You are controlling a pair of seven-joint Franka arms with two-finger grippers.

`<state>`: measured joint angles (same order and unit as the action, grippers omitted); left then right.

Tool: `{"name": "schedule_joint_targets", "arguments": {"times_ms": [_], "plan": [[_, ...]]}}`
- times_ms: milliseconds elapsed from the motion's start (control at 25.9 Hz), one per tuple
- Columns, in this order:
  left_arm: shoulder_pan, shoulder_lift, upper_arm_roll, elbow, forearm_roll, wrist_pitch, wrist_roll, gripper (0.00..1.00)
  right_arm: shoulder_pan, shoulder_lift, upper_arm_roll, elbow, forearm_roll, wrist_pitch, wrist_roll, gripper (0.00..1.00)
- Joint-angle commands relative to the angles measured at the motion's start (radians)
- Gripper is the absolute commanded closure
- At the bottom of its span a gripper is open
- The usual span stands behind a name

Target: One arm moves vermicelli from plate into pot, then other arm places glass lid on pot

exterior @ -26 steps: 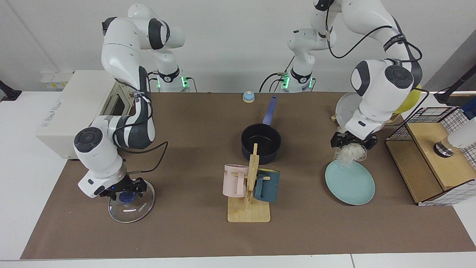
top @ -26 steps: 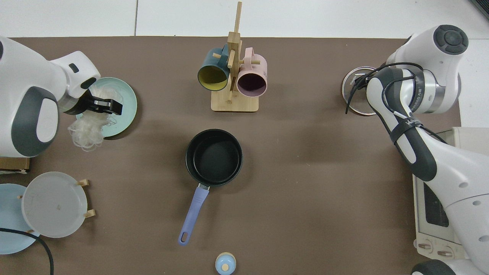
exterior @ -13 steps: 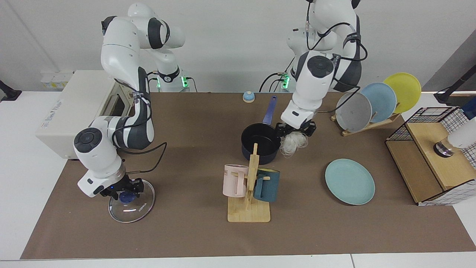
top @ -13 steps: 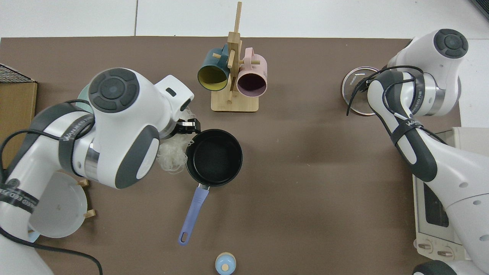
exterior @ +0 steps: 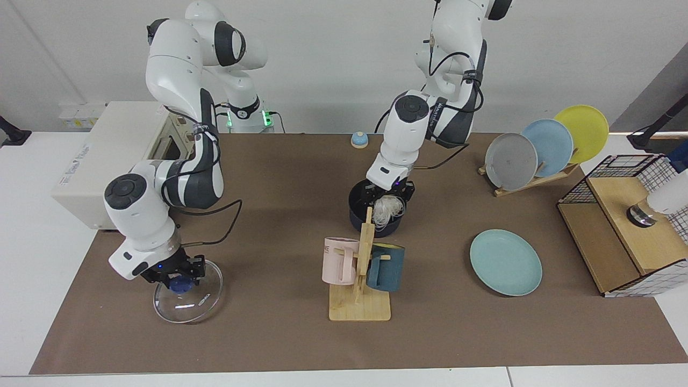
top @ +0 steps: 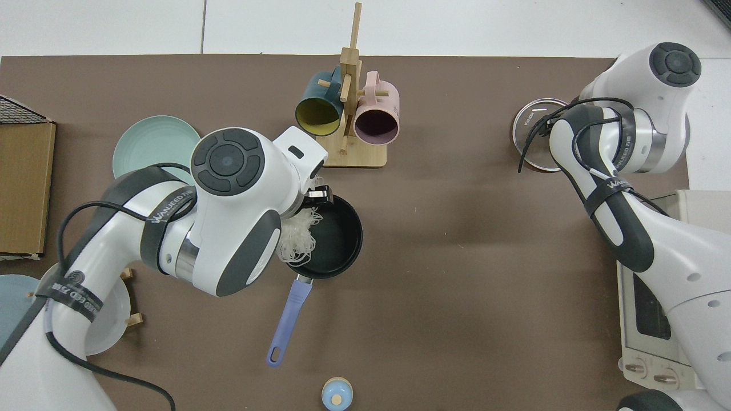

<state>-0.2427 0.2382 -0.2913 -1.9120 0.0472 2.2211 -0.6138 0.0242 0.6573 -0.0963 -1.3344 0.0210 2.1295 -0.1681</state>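
1. Facing view, centre of the frame: the left gripper (exterior: pixel 388 194) hangs over the mouth of the pot (exterior: pixel 376 212), and the vermicelli (exterior: pixel 388 209) dangles from it as a pale tangle that reaches down inside the rim.
2. The left gripper's fingers look pinched on the top of the noodle nest; the strands hide the tips, so this is a reading from how the nest hangs, not a clear sight of the contact.
3. Top view, centre left: the vermicelli (top: pixel 297 237) sits over the near-left part of the pot (top: pixel 331 234), with a few strands draped at or over the rim, under the bulk of the arm.
4. The plate (exterior: pixel 505 262) lies bare at the lower right of the facing view, well apart from the pot, so the lift and carry are done. Release into the pot is what remains of this first part.
5. Lower left of the facing view: the right gripper (exterior: pixel 177 271) is clamped on the blue knob of the glass lid (exterior: pixel 188 298). The lid appears tilted, perhaps with one edge off the table covering.
6. In the top view the glass lid (top: pixel 528 134) shows at the upper right, mostly hidden under the right arm and far from the pot.
7. Left to do, by my judgement: let go of the noodles, clear the left arm away, then carry the lid across and seat it on the pot. Stray strands at the rim could get trapped under the lid.
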Motion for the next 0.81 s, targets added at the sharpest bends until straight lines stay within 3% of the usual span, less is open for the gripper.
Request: {"name": "schedule_joint_targets", "arguments": {"times_ms": [0, 77, 116, 155, 193, 541, 773], "plan": [[-0.014, -0.027, 0.014, -0.068, -0.009, 0.071, -0.020, 1.00, -0.003, -0.090, 0.010, -0.042, 0.019, -0.031, 0.015, 1.00], [-0.015, -0.023, 0.014, -0.073, -0.009, 0.074, -0.024, 1.00, -0.001, -0.114, 0.012, -0.043, 0.020, -0.065, 0.018, 1.00], [-0.017, -0.023, 0.014, -0.073, -0.009, 0.074, -0.023, 0.74, -0.001, -0.134, 0.013, -0.046, 0.019, -0.083, 0.021, 1.00], [-0.017, -0.023, 0.014, -0.071, -0.009, 0.074, -0.024, 0.10, -0.001, -0.152, 0.015, -0.051, 0.019, -0.103, 0.027, 1.00], [-0.017, -0.023, 0.015, -0.071, -0.009, 0.072, -0.027, 0.03, 0.000, -0.174, 0.016, -0.055, 0.019, -0.127, 0.035, 1.00], [0.002, -0.051, 0.024, -0.061, -0.010, 0.049, -0.021, 0.00, 0.013, -0.447, 0.018, -0.235, 0.011, -0.305, 0.076, 1.00], [0.092, -0.069, 0.024, 0.002, -0.010, -0.033, 0.057, 0.00, 0.005, -0.613, 0.018, -0.394, -0.003, -0.325, 0.079, 1.00]]}}
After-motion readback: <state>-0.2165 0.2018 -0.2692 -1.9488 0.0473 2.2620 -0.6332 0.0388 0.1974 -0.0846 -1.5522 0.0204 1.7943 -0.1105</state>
